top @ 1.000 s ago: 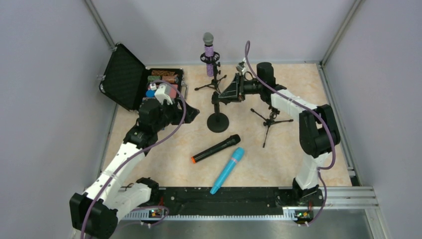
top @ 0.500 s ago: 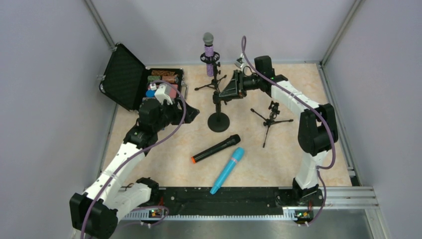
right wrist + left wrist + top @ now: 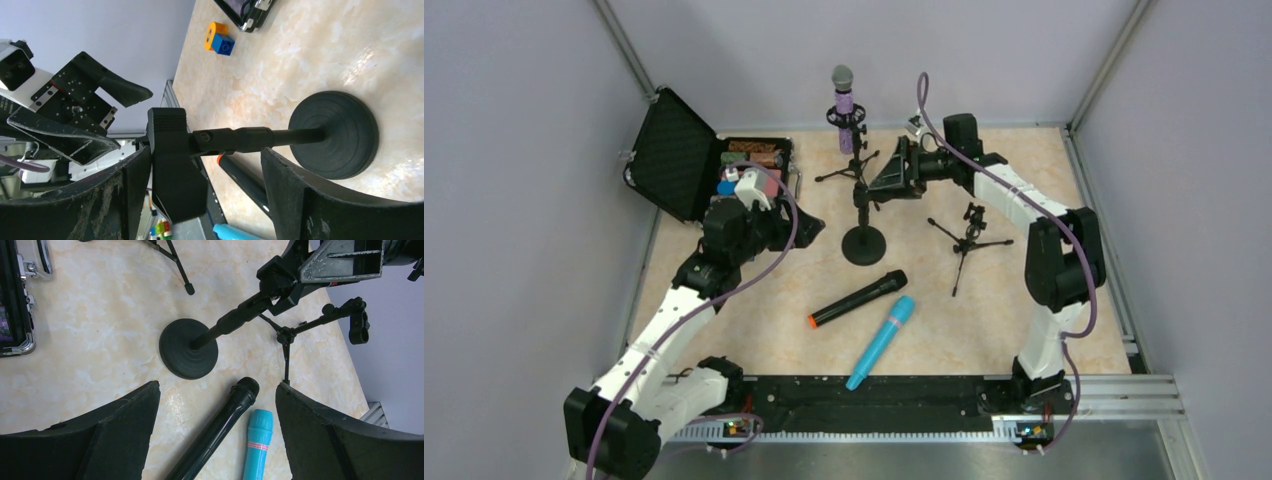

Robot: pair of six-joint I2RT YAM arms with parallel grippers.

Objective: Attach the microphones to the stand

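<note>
Robot lab test cell. Plain grey panel walls were framed by aluminium posts. A marble-patterned bench carried the left arm and right arm, bolted to a black rail along its near edge.

Grey walls, alu corner posts, beige marble-look tabletop.
</note>
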